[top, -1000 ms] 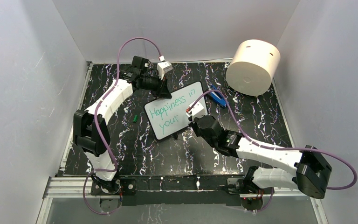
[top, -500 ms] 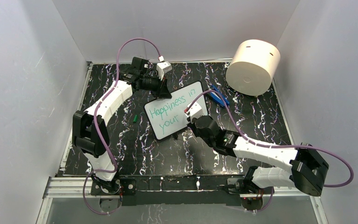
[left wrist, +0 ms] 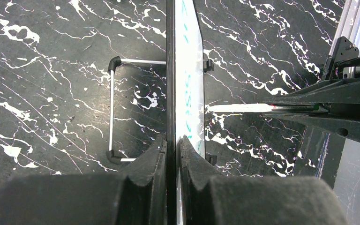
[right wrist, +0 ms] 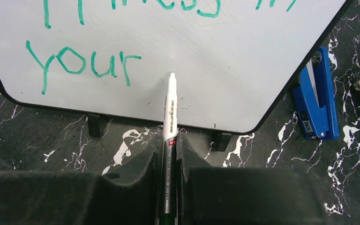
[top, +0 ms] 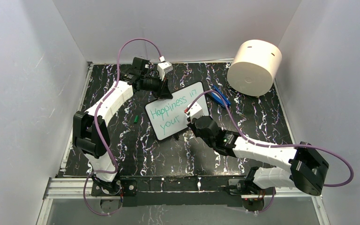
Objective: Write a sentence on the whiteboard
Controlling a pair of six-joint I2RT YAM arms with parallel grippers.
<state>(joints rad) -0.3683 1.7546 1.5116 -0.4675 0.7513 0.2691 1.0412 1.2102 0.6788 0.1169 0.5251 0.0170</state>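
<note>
right wrist: sentence (right wrist: 82, 65) top line cut by upper edge | marker (right wrist: 170, 112) rear hidden inside right gripper (right wrist: 170, 143) | left wrist: whiteboard (left wrist: 190, 56) edge-on, lettering unreadable | top: small green object (top: 135, 119) too small to identify

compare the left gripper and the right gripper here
The left gripper is shut on the edge of the small black-framed whiteboard; the right gripper is shut on a white marker pen. The left faces the board edge-on; the right faces its written side. Both are shut.
</note>
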